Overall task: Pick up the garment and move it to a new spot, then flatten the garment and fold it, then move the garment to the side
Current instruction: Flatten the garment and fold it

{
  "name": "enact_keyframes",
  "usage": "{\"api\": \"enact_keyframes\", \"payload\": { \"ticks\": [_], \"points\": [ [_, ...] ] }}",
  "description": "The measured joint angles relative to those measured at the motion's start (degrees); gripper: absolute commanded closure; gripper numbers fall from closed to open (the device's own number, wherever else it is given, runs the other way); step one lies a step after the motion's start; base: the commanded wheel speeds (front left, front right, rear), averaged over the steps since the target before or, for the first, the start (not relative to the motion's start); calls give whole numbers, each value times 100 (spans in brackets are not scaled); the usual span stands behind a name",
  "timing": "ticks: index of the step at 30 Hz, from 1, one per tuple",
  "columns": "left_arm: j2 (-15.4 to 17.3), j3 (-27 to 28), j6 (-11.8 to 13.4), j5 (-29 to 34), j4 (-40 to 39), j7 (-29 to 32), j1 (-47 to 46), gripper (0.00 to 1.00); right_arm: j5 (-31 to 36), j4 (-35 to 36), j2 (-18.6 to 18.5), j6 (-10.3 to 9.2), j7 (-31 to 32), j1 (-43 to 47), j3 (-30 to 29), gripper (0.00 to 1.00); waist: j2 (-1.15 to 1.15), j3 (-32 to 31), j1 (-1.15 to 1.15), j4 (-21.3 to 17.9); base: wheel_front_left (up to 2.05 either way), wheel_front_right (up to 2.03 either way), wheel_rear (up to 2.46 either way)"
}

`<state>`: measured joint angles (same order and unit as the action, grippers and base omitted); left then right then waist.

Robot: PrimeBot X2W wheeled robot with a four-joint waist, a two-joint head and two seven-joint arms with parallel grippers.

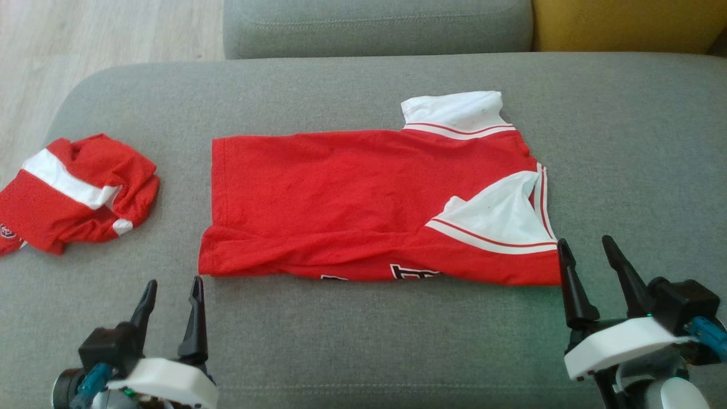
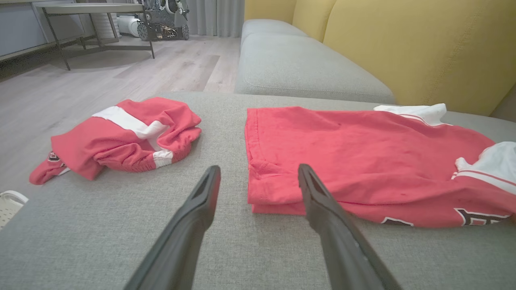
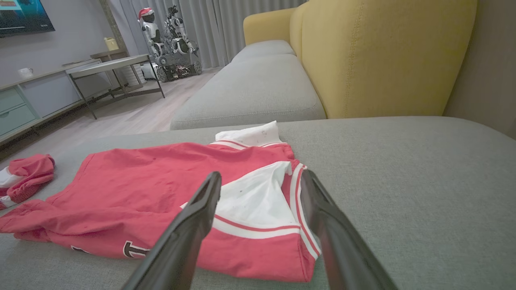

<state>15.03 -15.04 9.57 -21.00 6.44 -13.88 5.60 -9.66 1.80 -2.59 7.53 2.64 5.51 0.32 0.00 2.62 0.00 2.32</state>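
Observation:
The garment is a red shirt with white sleeves, lying folded lengthwise on the grey cushion. It also appears in the left wrist view as the garment and in the right wrist view as the garment. My left gripper is open and empty, just short of the shirt's lower left corner. Over by the lower right corner, near the white sleeve, my right gripper hovers open and empty. Between the dark fingers of the left hand I see the hem corner; the right gripper's fingers frame the sleeve.
A second red and white garment lies crumpled at the cushion's left edge. Behind are another grey seat and a yellow backrest. Wooden floor lies to the left, with a table and robots farther off.

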Motion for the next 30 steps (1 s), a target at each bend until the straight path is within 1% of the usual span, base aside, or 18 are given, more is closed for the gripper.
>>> {"api": "enact_keyframes", "payload": {
  "ticks": [3,7,12,16,22,29,30],
  "points": [
    [2,-62,-113,-96,13,43,-62,0,-53,-26,1,0,46,-3,-56,0,0,57,0,15,0,0,0],
    [2,-145,-361,-245,245,279,-433,0,-101,-279,2,0,230,-71,-196,0,0,202,0,34,0,0,0],
    [-27,-157,-666,-626,940,659,-1008,0,-98,-677,3,0,626,-354,-304,0,0,452,0,25,0,0,0],
    [-91,-164,-892,-853,1496,838,-1323,0,-85,-909,3,0,890,-639,-355,0,0,693,0,8,0,0,0],
    [-243,-157,-1196,-1145,2107,883,-1794,0,-96,-1145,2,0,1236,-955,-365,0,0,1042,0,-1,0,0,0],
    [-342,-205,-1470,-1372,2498,924,-2184,1,-297,-1304,2,0,1512,-1102,-387,0,0,1257,0,20,0,0,0],
    [-346,-232,-1486,-1400,2537,924,-2225,63,-319,-1316,2,0,1513,-1105,-390,21,0,1269,0,20,0,0,0]
  ]
}}
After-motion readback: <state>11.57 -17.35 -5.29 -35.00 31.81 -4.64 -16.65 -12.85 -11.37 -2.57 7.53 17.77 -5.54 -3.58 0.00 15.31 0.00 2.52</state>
